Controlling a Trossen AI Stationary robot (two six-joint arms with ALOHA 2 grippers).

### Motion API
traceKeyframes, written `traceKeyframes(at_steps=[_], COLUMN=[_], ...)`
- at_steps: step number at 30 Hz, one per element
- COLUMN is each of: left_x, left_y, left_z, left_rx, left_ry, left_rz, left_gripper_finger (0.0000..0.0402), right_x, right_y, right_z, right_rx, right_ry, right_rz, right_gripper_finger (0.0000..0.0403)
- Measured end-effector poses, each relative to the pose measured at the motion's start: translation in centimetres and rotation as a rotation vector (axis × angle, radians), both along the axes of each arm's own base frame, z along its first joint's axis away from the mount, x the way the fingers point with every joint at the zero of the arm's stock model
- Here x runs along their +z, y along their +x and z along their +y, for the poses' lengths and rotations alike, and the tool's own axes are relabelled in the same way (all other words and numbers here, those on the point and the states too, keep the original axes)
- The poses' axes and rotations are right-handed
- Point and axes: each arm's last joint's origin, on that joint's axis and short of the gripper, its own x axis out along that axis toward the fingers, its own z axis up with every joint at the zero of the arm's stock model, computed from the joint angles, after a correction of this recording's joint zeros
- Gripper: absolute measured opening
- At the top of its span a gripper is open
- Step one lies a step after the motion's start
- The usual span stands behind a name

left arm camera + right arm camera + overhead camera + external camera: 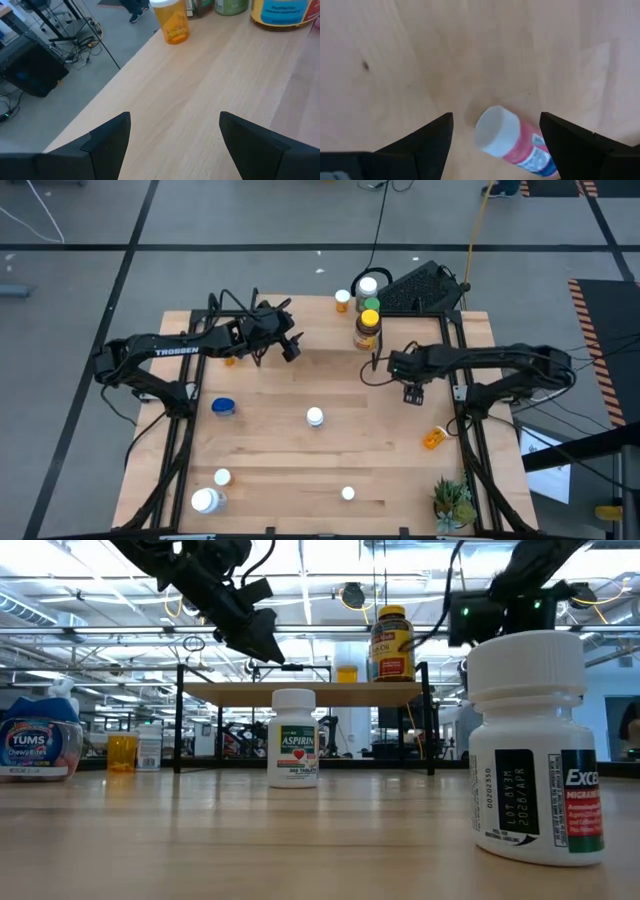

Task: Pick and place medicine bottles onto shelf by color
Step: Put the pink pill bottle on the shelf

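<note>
- The left pincer (290, 345) hangs over the far left of the table (400, 465), fingers apart and empty; its wrist view shows bare wood between the fingers (107, 137).
- An orange bottle (171, 22) stands on the far shelf ahead of it, cut off at the top in that view; three more containers beside it show only their lower parts.
- The right pincer (413, 394) hangs over the right side of the table, fingers spread and empty. Below it lies a pink bottle with a white cap (512, 145) on its side, its lower end hidden by one finger.
- The shelf (310, 693) stands at the far side; from above it is hard to make out under the bottles.
- An amber bottle with a yellow lid (368, 328) stands on the shelf, with a white-capped one (367, 286) behind.
- A blue jar (223, 407) sits on the left, a white aspirin bottle (315, 417) mid-table, an orange bottle lying down (435, 438) on the right.
- The near white bottle (535, 745) blocks much of the low view's right side.
</note>
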Motion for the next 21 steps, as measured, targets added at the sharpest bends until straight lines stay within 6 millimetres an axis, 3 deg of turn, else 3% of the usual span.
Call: traceKeyframes(at_steps=[4, 10, 15, 21], left_x=[-0.2, -0.3, -0.3, -0.3], left_y=[0.0, -0.1, 0.0, 0.0], left_z=[-0.4, -0.7, -0.9, -0.9], left_rx=[0.012, 0.075, 0.069, 0.067], left_ry=[0.013, 0.069, 0.076, 0.076], left_rz=[0.031, 0.087, 0.092, 0.096], left_gripper_finger=[0.0310, 0.0310, 0.0310, 0.0310], right_x=[-1.0, -1.0, -0.5, -0.3], right_y=[0.2, 0.1, -0.7, -2.0], right_z=[-0.4, -0.4, 0.1, 0.3], right_rx=[-0.075, -0.243, -0.430, -0.568], right_ry=[-0.108, -0.114, -0.047, -0.109], right_rz=[0.090, 0.099, 0.090, 0.101], right_gripper_finger=[0.0290, 0.0290, 0.0290, 0.0290])
